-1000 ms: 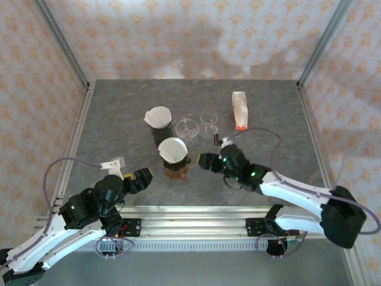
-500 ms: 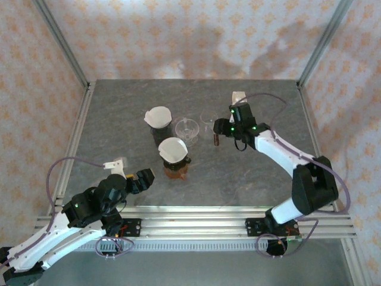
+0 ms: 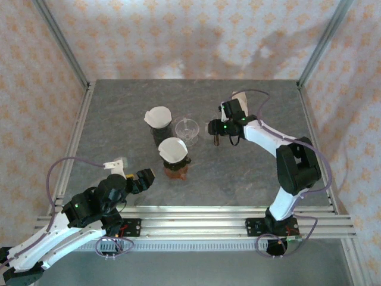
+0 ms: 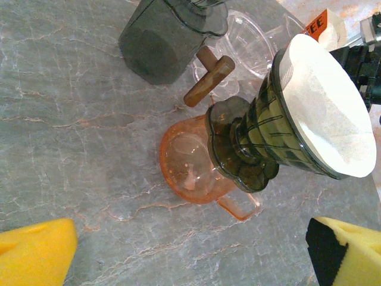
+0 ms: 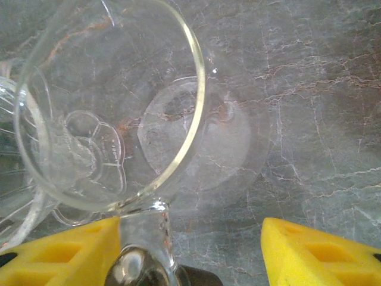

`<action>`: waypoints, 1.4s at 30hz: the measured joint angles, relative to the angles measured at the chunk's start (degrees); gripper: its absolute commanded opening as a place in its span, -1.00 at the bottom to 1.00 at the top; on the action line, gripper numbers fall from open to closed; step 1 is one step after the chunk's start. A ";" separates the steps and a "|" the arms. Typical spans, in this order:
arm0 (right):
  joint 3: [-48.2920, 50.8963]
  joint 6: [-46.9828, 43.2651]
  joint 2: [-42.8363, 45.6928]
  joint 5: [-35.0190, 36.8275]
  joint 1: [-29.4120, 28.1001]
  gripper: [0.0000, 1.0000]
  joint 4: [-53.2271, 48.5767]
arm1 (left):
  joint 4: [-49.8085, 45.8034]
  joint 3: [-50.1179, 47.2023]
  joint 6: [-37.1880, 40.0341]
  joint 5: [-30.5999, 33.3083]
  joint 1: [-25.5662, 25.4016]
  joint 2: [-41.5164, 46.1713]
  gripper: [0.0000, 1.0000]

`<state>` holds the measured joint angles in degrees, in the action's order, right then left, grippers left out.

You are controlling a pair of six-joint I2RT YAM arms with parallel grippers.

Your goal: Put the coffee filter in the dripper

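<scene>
At counter (image 3: 250,173) centre, coffee filter (image 3: 172,148) seated in dark dripper (image 4: 256,149) atop orange cup (image 4: 184,161), left tool (image 3: 138,179) near front edge, jaws wide apart, empty, right tool (image 3: 215,130) at clear glass cup (image 5: 113,107), pads (image 5: 59,250) apart astride its handle.

I work in a robotics test cell, not a real kitchen (though it is dressed a little like one). The walls (image 3: 178,36) around me are flat panels printed with a peach floral wallpaper pattern, held in bare aluminium posts (image 3: 59,44) at the corners. My worktop (image 3: 119,119) is a grey marble-look slab, and my two arms are bolted to a slotted metal rail (image 3: 190,215) along its near edge, a purplish cable (image 3: 50,179) looping loose beside one. Coffee ware stands staged mid-slab: a dark dripper (image 4: 250,149) lined with a paper filter (image 4: 327,113), an orange cup (image 4: 190,161), a clear glass cup (image 5: 107,89).
</scene>
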<state>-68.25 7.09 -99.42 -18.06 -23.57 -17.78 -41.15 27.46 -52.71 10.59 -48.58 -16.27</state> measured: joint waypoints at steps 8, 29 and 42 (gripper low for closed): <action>-1.95 -2.40 -1.44 0.11 -1.20 -0.15 -1.18 | -0.02 0.00 -0.04 0.20 0.00 0.87 0.99; 13.16 -0.09 16.48 10.82 -7.34 -0.74 -5.55 | -0.07 0.02 -0.85 0.39 0.00 2.14 0.99; 29.55 8.61 38.80 18.08 -29.53 -0.75 -11.43 | 0.33 0.76 0.11 0.61 0.00 -0.39 0.99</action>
<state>-38.70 15.70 -60.62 0.01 -53.10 -29.21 -40.82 28.23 -52.60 11.20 -48.58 -16.67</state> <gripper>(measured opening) 0.209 0.990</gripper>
